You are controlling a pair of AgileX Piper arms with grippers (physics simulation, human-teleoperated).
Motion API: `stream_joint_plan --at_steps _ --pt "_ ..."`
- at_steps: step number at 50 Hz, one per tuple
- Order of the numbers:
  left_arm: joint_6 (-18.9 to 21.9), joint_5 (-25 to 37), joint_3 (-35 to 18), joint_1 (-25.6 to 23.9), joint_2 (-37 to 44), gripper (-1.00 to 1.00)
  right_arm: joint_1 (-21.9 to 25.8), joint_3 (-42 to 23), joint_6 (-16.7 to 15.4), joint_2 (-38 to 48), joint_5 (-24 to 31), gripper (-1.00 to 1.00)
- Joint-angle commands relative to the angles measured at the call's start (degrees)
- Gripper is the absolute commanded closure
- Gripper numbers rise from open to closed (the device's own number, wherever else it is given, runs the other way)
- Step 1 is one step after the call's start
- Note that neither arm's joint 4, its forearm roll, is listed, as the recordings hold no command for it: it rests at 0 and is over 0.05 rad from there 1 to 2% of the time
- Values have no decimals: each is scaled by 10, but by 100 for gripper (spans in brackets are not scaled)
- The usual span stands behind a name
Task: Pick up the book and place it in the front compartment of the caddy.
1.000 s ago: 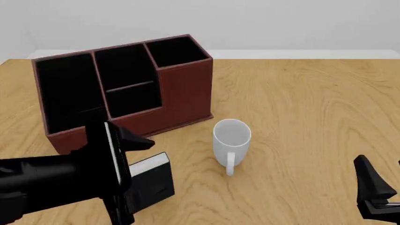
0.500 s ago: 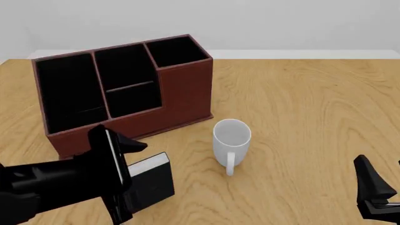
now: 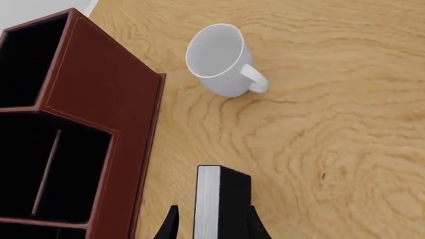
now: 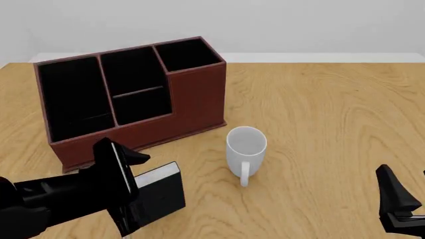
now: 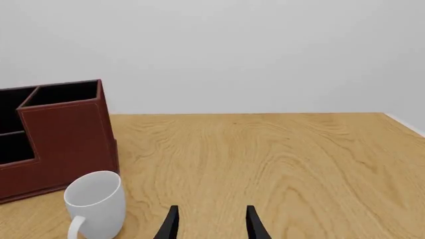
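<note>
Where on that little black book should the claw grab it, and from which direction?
Across its two covers, coming down from above. The book stands upright on the table, white page edges facing up, so its flat covers suit opposing fingers. The left gripper is open near the top edge, with one finger clear of the covers; whether the other touches them is unclear.

Bright, even, diffuse light; sharp renders, no blur or glare. Only faint soft shadow beside the glossy white ceramic mug [image 4: 246,152].
</note>
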Motion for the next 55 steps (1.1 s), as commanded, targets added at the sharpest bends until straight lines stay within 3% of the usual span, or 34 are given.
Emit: stream_joint_plan --at_steps 1,42,51,55 --pt "-7 -23 16 10 11 -100 0 0 0 0 0 -100" --pt "-21 -84 42 19 72 -100 0 0 0 0 0 -100" --pt "-9 -99 59 18 74 -100 0 0 0 0 0 -100" --pt "28 -104 82 10 19 -100 0 0 0 0 0 -100"
